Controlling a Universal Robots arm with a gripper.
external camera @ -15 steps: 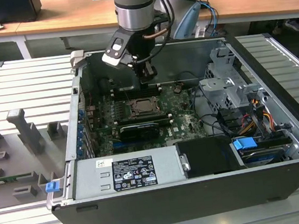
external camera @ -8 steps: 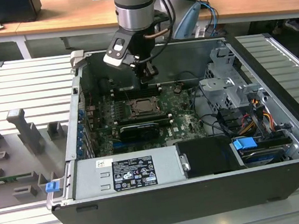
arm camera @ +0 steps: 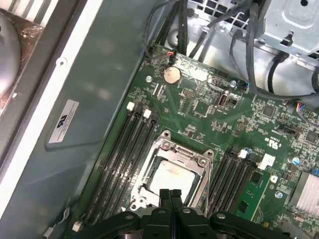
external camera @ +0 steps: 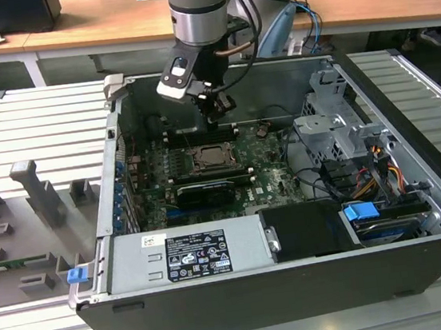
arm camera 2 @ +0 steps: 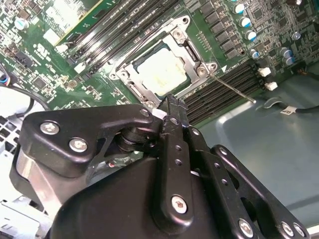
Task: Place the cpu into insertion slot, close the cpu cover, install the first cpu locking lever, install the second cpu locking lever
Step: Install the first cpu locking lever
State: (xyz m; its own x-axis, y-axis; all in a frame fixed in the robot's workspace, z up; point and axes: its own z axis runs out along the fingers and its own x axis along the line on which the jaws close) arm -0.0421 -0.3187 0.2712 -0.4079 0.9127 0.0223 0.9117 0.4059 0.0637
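The cpu [arm camera 2: 160, 67] [arm camera: 172, 174] lies silver-faced in the insertion slot [external camera: 215, 159] on the green motherboard. The cpu cover [arm camera 2: 187, 47] [arm camera: 182, 152] rests flat around it as a metal frame. A thin metal locking lever [arm camera 2: 234, 88] sticks out from one socket corner across the memory slots. My gripper [external camera: 216, 117] [arm camera 2: 172, 102] [arm camera: 170, 193] hangs just above the socket's edge, its fingers pressed together with nothing between them. I cannot tell whether the fingertips touch the frame.
Black memory slots [arm camera: 132, 144] [arm camera 2: 224, 87] flank the socket. A long black card [external camera: 206, 191] lies in front of it, then the power supply [external camera: 187, 253]. A drive cage [external camera: 337, 130] and cables [external camera: 366, 171] fill the exterior view's right. Case walls [external camera: 119, 129] enclose the board.
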